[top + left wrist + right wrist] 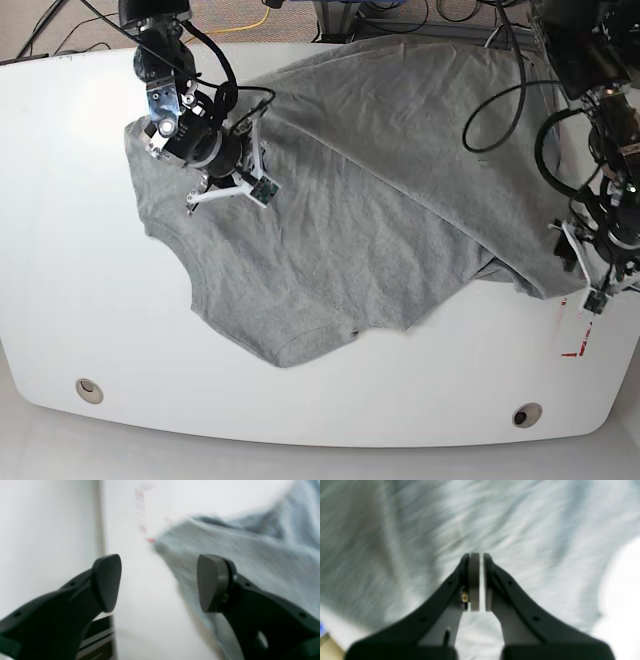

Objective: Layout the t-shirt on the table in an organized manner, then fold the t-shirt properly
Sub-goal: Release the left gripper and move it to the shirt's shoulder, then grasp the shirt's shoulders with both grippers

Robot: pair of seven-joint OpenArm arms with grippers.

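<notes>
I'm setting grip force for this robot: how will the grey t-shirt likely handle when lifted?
The t-shirt will probably hang limp, since it lies in soft creases and drapes flat on the table. Lifted by one corner, it would likely trail or bunch, as it spreads so wide.

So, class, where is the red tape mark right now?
In the base view, the red tape mark lies at the lower right, just below the t-shirt's corner.
</notes>
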